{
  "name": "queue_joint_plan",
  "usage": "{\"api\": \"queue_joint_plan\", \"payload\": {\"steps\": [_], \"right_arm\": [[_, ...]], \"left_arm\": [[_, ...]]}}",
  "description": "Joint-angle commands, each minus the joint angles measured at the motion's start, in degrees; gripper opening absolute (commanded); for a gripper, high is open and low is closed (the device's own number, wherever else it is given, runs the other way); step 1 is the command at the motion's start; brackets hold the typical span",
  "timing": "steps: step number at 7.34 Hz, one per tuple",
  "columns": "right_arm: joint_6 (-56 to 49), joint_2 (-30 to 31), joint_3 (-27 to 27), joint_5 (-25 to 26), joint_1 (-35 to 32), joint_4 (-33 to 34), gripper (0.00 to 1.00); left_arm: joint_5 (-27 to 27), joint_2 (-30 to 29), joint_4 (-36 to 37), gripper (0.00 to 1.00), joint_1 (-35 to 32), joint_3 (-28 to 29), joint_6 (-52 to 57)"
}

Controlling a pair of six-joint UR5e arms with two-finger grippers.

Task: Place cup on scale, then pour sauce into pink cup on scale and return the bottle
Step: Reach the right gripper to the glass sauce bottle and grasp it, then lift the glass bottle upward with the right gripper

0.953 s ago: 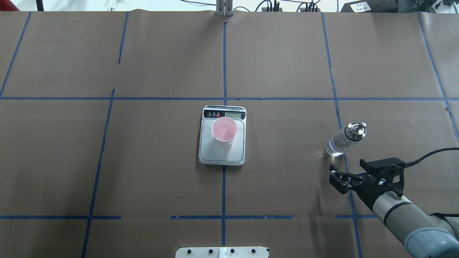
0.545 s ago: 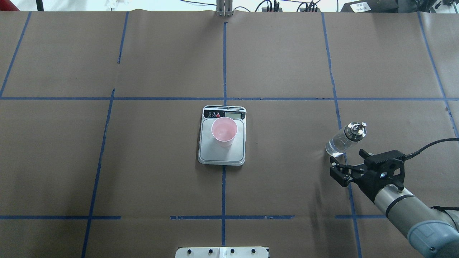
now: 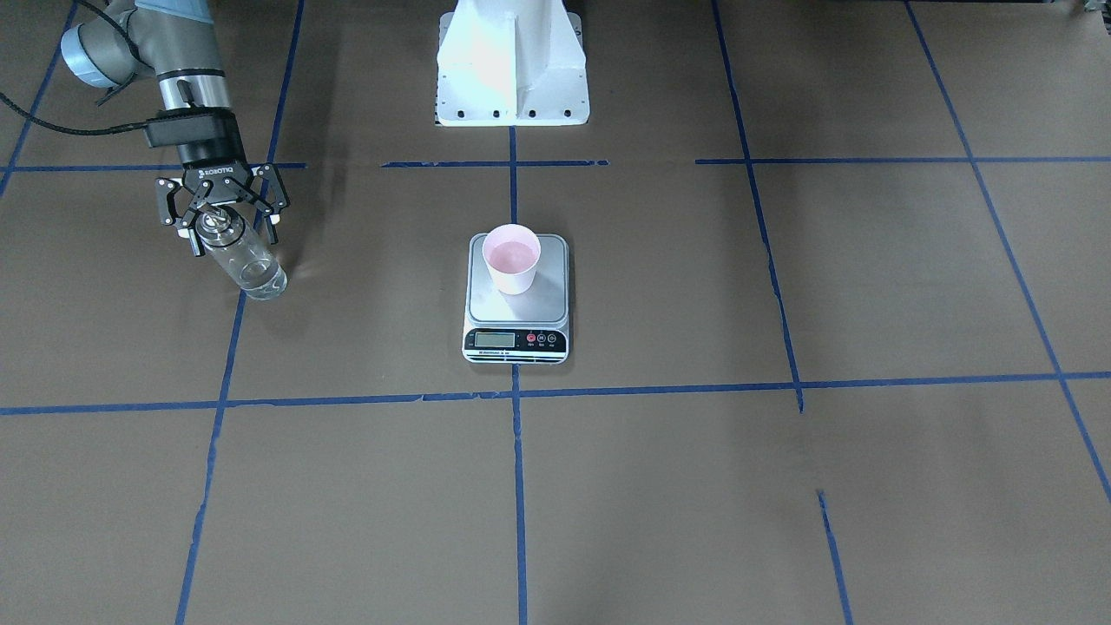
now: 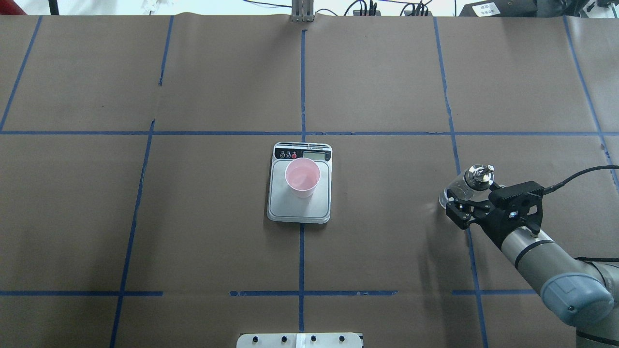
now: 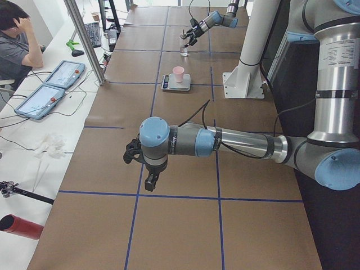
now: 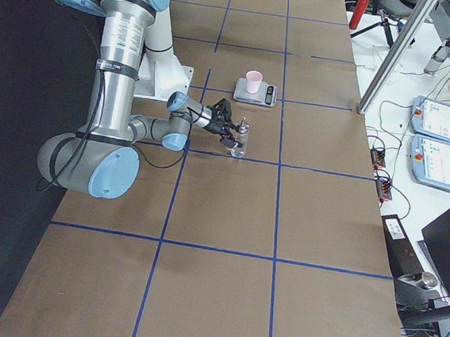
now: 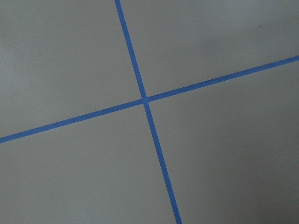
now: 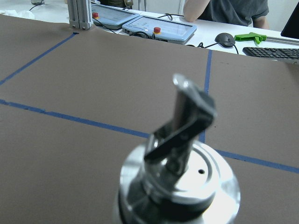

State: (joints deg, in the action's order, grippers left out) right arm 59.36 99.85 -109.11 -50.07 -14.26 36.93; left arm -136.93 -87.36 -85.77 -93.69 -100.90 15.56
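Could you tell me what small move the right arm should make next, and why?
Probably close the right tool on the bottle. The open tool appears to straddle the bottle's neck in the front-facing view. The right wrist camera shows the bottle's top close and centred. The cup already stands on the scale, so grasping comes before pouring.

Light even, bright, from overhead; shadows soft, faint on surface [image 4: 387, 241]. White base [image 3: 510, 61] blown out in front view. Glare on bottle [image 8: 180, 186] cap in right wrist view, cap close and blurry, background sharper. Left wrist view dimmer, greyish, bit soft. Side views go dark toward robot's side. Overhead view crisp.
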Motion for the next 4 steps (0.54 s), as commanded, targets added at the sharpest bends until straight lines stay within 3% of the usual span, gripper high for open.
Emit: {"api": "queue_joint_plan", "payload": {"steps": [1, 4], "right_arm": [[-1.0, -4.8, 4.0, -0.1, -1.6, 0.0, 1.00], [-1.0, -4.6, 4.8, -0.2, -1.6, -1.5, 1.00]], "left_arm": [[0.0, 0.0, 0.0, 1.00, 0.0, -0.1, 0.0], [0.0, -0.1, 0.1, 1.00, 0.0, -0.4, 0.0]]}}
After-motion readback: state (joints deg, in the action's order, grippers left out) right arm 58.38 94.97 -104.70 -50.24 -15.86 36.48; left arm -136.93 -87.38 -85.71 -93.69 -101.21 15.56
